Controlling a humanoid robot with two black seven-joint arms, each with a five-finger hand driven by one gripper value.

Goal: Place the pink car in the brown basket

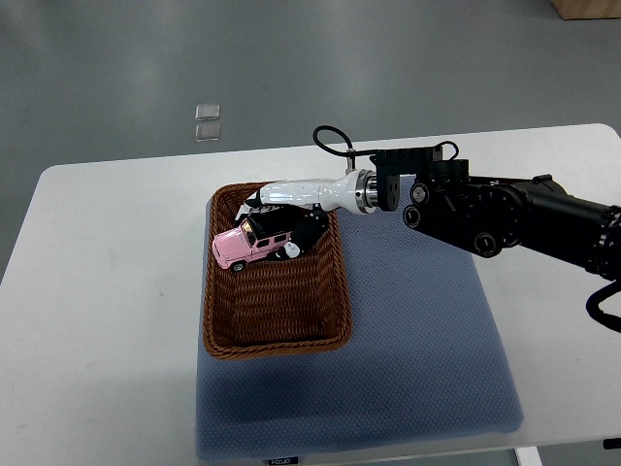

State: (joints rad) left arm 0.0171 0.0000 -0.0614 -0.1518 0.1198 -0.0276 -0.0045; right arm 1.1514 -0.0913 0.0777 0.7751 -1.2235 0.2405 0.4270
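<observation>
the right hand (287, 225), its arm entering from the right, curls its fingers around the pink car (245, 247) over the far end of the brown basket (221, 335); the car's long axis runs crosswise, inside the basket's rim

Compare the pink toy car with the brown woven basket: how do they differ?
The pink toy car is small, glossy and smooth; the brown woven basket is far larger, matte and ribbed wicker. The car sits tilted over the basket's far end under the right hand; the basket lies flat on the blue mat. Both are boxy.
</observation>
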